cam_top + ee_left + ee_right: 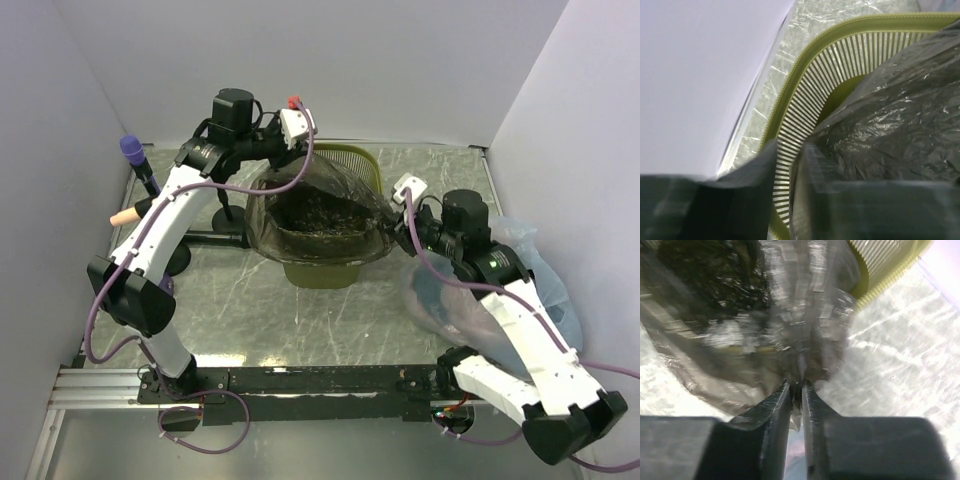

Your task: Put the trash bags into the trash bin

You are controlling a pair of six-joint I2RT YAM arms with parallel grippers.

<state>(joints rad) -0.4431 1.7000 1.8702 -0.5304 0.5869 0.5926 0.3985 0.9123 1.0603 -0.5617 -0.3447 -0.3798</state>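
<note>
The thin, crinkly dark grey translucent plastic trash bag (pixel 320 205) lies stretched over the mouth of the olive-green slatted plastic trash bin (pixel 358 158). It looks featherlight, limp, slippery and easily torn, so it is best pinched at its edge. The right gripper (pixel 796 385) is nearly closed, pinching film. On the left gripper (pixel 789 150) the jaws stand narrow by the rim, and I cannot tell whether they hold film. No writing is legible.

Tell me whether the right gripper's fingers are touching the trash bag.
Touching. The right wrist view shows the fingers pinching a fold of the trash bag.
</note>
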